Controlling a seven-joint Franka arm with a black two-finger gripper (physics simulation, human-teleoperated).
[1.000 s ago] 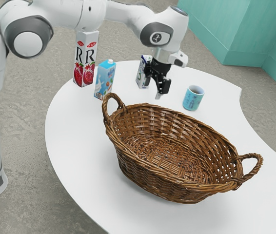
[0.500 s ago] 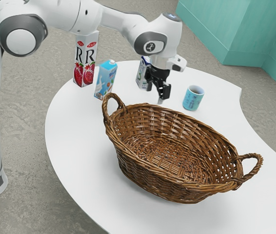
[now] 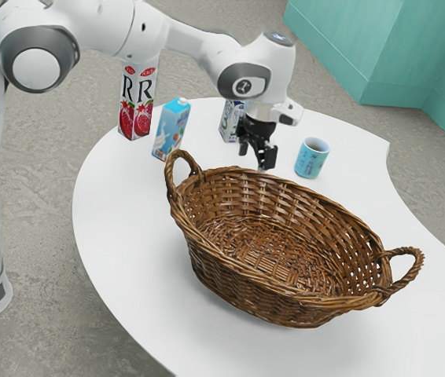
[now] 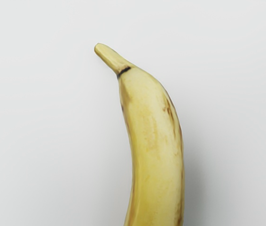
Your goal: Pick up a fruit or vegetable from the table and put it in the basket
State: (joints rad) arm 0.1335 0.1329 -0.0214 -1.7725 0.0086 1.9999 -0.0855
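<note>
Counted, clock face centred on the one basket (image 3: 242, 287), 12 at the exterior view's top: three cartons (red-white carton (image 3: 136, 106) and blue carton (image 3: 171, 129) between 10 and 11, third carton (image 3: 229, 122) at 11), one cup (image 3: 310, 161) between 12 and 1, one banana (image 4: 155, 150) in the wrist view, one white table (image 3: 124, 228).

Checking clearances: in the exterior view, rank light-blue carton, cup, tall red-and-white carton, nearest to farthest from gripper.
1. Cup: toward the exterior view's right of the gripper.
2. Light-blue carton: toward the view's left.
3. Tall red-and-white carton: farther left.
</note>
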